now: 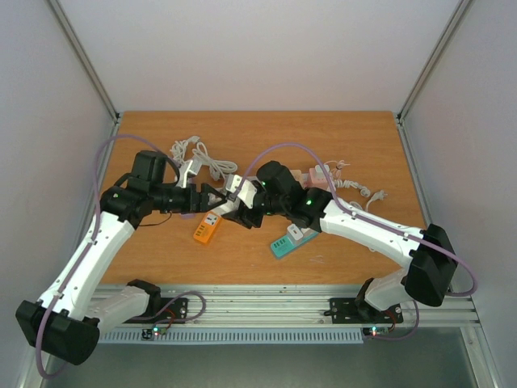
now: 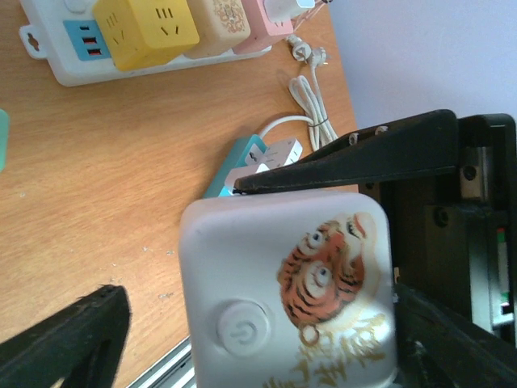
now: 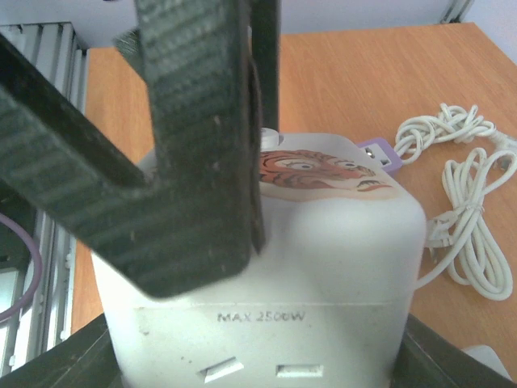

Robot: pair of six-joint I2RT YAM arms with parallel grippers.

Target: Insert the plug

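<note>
Top view: two white robot arms met over the middle of a wooden table (image 1: 339, 137). The left gripper (image 1: 216, 199) and the right gripper (image 1: 240, 204) faced each other, tips nearly together, with a white cube adapter (image 1: 235, 187) between them above the table. An orange power strip (image 1: 206, 229) lay just in front of the grippers and a teal power strip (image 1: 289, 241) lay near the right arm. Loose white cables (image 1: 198, 156) sat behind the left gripper. A long power strip (image 1: 317, 175) with a pink block on it lay behind the right arm.

Left wrist view: the white cube adapter (image 2: 283, 275), showing a tiger picture and a round power button, sat between the left gripper's jaws. The right gripper's finger (image 2: 355, 158) lay along the cube's edge. One of the left gripper's fingers stood apart from it, so the jaws were spread, not clamped. Beyond, the long power strip (image 2: 56, 69) carried a yellow cube (image 2: 145, 32), a beige cube (image 2: 222, 20) and a pink cube (image 2: 262, 20).

Right wrist view: the cube, marked "MAX 2500W", filled the frame. The right gripper's fingers (image 3: 48, 364) pressed on both of its lower sides, clamping it. The left gripper's black finger (image 3: 194, 162) crossed in front. A purple connector (image 3: 378, 152) and the coiled white cables (image 3: 460, 186) lay behind.
</note>
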